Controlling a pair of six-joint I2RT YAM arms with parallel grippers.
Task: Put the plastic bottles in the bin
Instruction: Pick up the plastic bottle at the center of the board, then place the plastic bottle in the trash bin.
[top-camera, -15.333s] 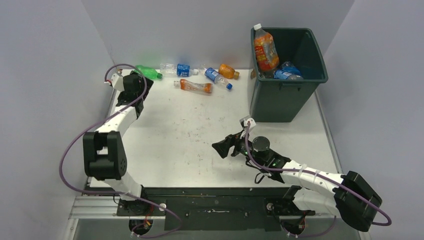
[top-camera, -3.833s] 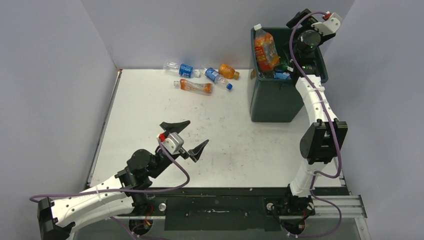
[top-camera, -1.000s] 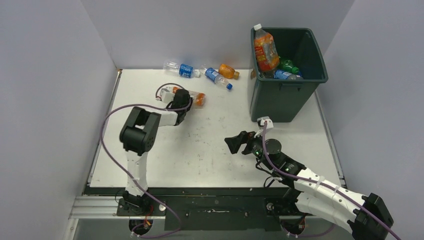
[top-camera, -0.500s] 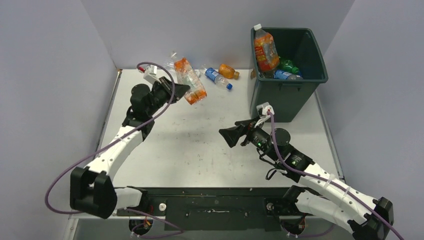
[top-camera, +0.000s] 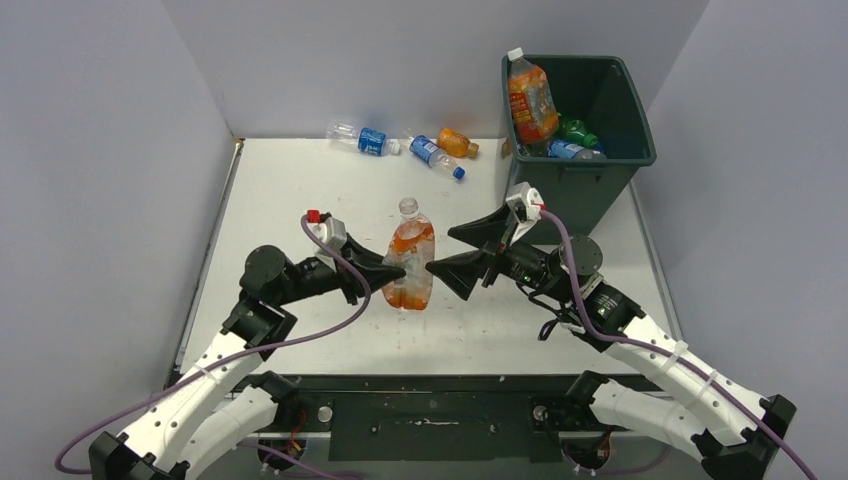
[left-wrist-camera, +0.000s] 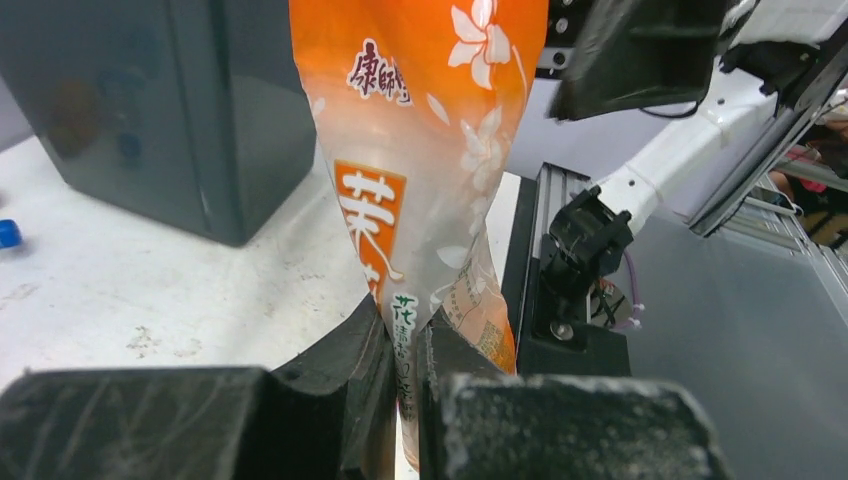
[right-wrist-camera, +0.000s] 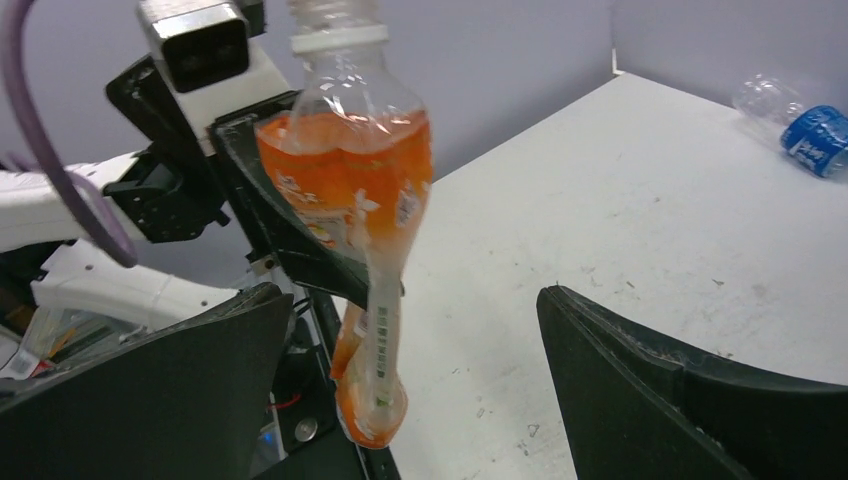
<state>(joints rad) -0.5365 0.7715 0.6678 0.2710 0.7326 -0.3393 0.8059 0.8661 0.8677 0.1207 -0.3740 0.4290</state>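
The bottle is pinched in the left claw. At 3 o'clock the spread right claw should be closed higher up.

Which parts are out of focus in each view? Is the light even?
Left wrist: left gripper soft at the bottom, orange bottle label sharp. Right wrist: right gripper slightly soft, bottle blurred. Top: even light, faint shadows on the table.
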